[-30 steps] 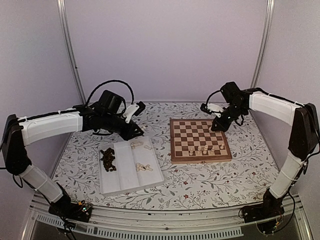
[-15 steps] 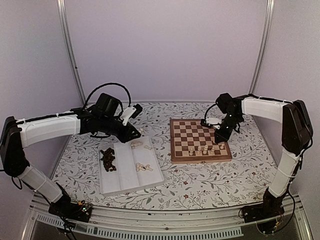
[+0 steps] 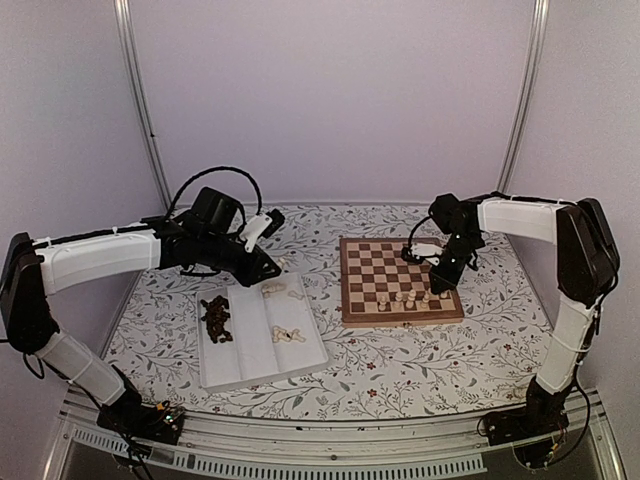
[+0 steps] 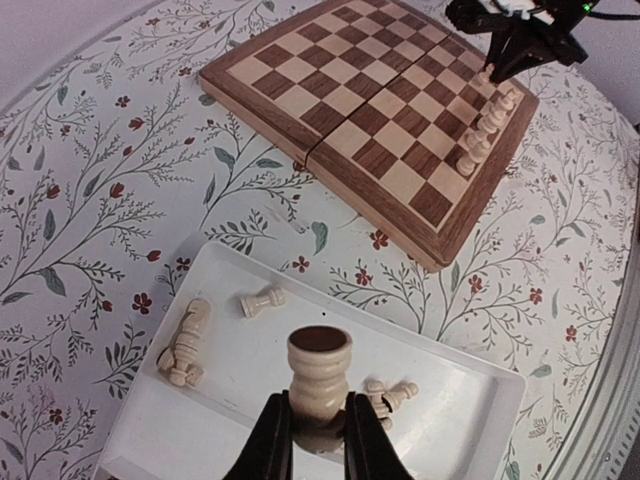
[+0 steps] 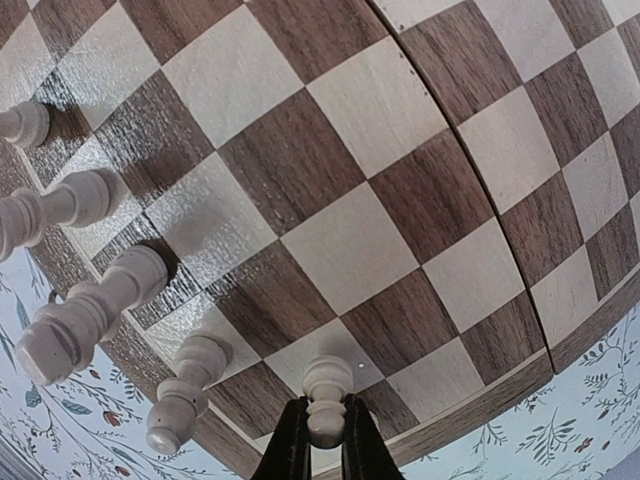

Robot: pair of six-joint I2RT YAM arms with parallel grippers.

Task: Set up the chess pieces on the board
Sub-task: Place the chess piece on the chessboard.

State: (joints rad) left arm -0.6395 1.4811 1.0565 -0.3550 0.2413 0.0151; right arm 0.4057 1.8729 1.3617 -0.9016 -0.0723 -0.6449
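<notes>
Pincers both closed on cream pieces. My left pincer (image 4: pixel 318 440) grips a stout cream piece (image 4: pixel 320 372) over the white tray (image 4: pixel 455 395). Loose cream pieces (image 4: pixel 185 340) lie in the tray nearby, and dark pieces (image 3: pixel 215 317) are piled in its left compartment. My right pincer (image 5: pixel 320 440) pinches a cream pawn (image 5: pixel 327 392) upright at the board's (image 3: pixel 398 318) near edge, just beside the standing cream row (image 3: pixel 408 297). Can't tell if it touches the square. Board sits on the tabletop (image 3: pixel 400 365), right of the tray.
</notes>
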